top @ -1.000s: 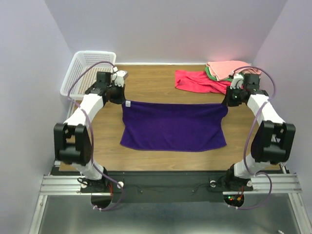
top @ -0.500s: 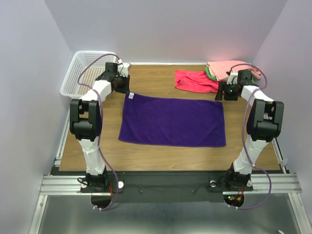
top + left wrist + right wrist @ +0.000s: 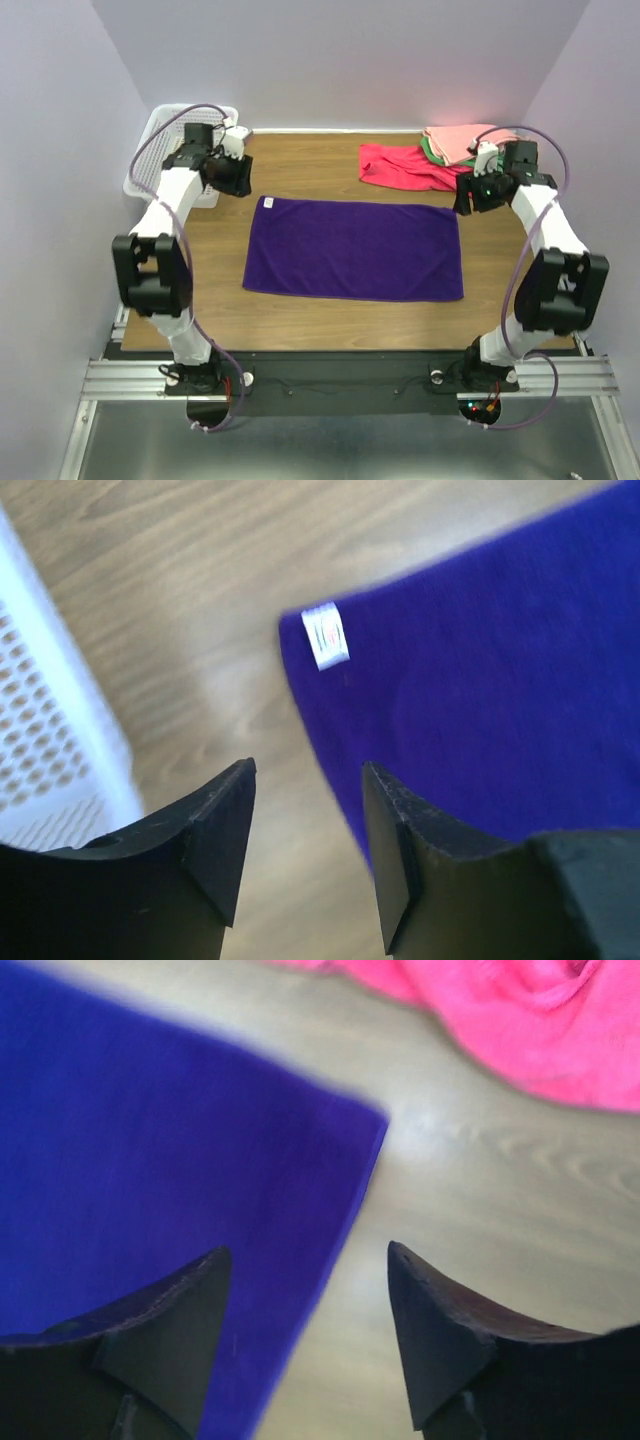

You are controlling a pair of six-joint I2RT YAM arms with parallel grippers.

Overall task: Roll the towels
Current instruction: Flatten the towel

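Observation:
The deep purple towel (image 3: 355, 250) lies flat and spread on the wooden table, its white tag (image 3: 264, 210) at the far left corner. My left gripper (image 3: 240, 180) hovers just beyond that corner, open and empty; in the left wrist view the gripper (image 3: 308, 770) stands over the towel's left edge (image 3: 480, 700) below the tag (image 3: 325, 635). My right gripper (image 3: 465, 195) is open above the far right corner; the right wrist view shows the gripper (image 3: 308, 1250) straddling the purple edge (image 3: 150, 1160). Red (image 3: 400, 165), salmon-pink (image 3: 460, 140) and green (image 3: 430, 148) towels lie heaped at the back right.
A white perforated basket (image 3: 165, 135) stands at the back left, close to my left wrist, and shows as a basket wall (image 3: 50, 750) in the left wrist view. The red towel (image 3: 540, 1020) lies just beyond my right fingers. Walls enclose the table on three sides.
Both grippers have opened and let go of the purple towel's far corners. The towel has dropped flat. Both wrists have drawn back a little from the corners.

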